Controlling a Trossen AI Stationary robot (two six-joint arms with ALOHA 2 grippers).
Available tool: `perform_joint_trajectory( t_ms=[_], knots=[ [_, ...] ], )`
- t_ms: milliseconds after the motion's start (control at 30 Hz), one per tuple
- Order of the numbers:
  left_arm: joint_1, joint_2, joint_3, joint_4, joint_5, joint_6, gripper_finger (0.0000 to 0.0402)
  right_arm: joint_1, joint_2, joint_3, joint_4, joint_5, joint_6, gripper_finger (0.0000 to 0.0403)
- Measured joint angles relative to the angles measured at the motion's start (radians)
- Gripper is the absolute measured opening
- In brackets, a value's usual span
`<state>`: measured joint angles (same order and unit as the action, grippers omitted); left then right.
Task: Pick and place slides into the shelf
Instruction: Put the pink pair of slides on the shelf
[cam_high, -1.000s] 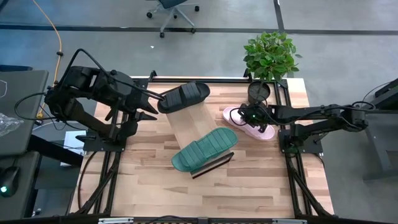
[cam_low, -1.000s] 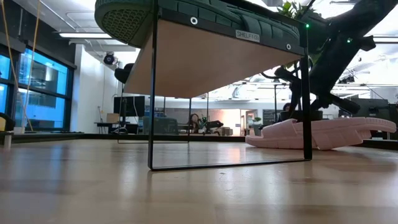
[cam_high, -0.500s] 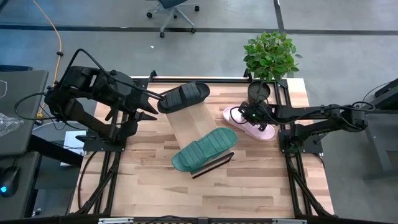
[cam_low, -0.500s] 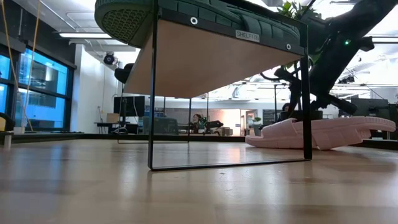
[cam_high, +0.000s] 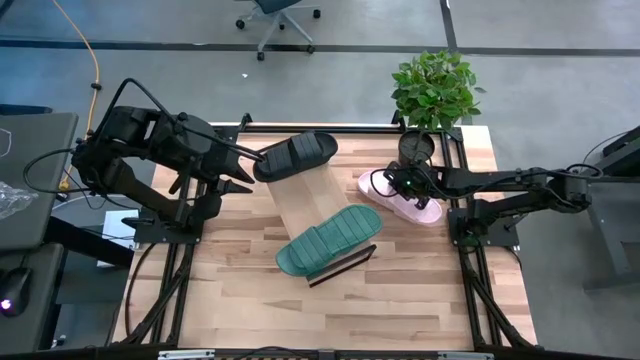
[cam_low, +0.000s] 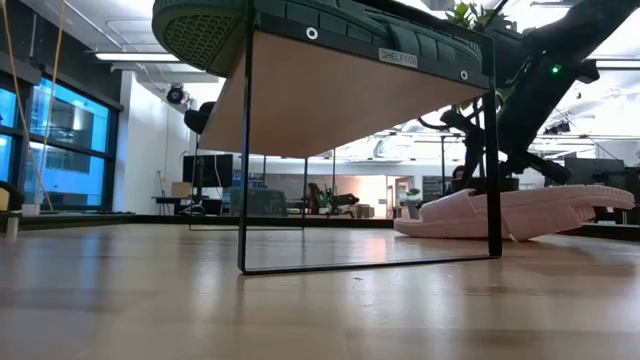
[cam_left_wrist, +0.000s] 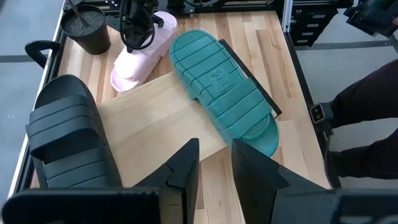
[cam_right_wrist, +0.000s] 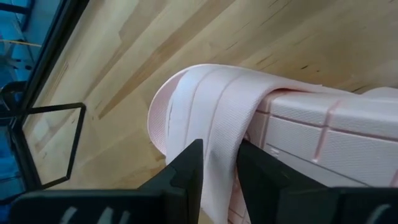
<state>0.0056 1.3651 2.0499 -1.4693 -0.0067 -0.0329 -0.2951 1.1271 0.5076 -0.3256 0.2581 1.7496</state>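
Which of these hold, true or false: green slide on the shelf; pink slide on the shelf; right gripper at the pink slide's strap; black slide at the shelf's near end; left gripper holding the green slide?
1. The green slide lies on the shelf. True.
2. The pink slide lies on the shelf. False: it is on the table beside the plant pot.
3. The right gripper straddles the pink slide's strap. True.
4. The black slide sits at the shelf's near end. False: far end.
5. The left gripper holds the green slide. False: nothing between its fingers.
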Motion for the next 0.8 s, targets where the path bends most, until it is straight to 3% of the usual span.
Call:
perform_joint_trajectory(
  t_ms=[800],
  knots=[
    [0.000,0.000,0.000,0.000,0.044,0.001,0.0083,0.001,0.068,0.000,0.049,-0.023,-0.004,0.0005]
  ],
)
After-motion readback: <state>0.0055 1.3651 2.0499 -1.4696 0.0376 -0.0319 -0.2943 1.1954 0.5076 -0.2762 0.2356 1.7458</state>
